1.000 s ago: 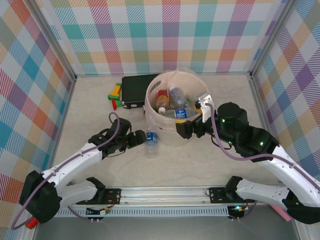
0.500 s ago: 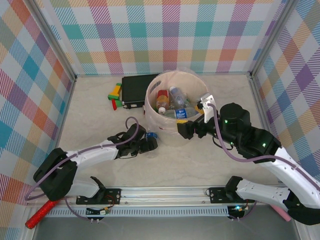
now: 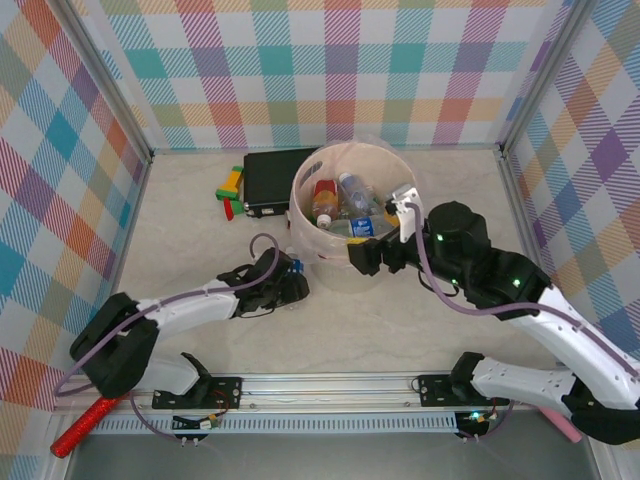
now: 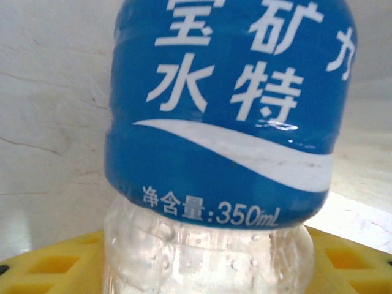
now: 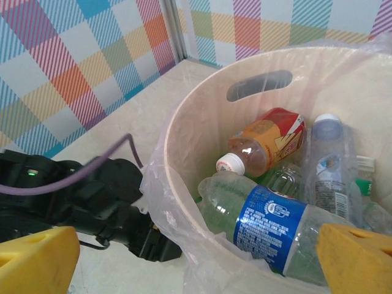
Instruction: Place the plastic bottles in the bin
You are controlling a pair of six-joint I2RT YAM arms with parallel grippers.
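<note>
A clear plastic bottle with a blue label (image 4: 233, 122) lies on the table just left of the bin. It sits between the yellow fingers (image 4: 43, 266) of my left gripper (image 3: 292, 280), which is open around it. From above, just a bit of blue (image 3: 296, 266) peeks out past the gripper. The bin (image 3: 302, 190) holds several bottles: an orange-labelled one (image 5: 272, 141), a blue-labelled one (image 5: 269, 223) and a clear one with a pale blue cap (image 5: 331, 159). My right gripper (image 3: 368, 258) hangs open at the bin's near rim (image 5: 184, 159), holding nothing.
A black rectangular box (image 3: 270, 178) lies against the bin's far left side, with coloured toy blocks (image 3: 232, 185) beside it. A red-handled object (image 3: 85, 425) lies at the near left by the rail. Checked walls close in three sides.
My left gripper has moved right and down over the lying bottle, which now sits between its fingers. The right arm has drifted slightly left.
</note>
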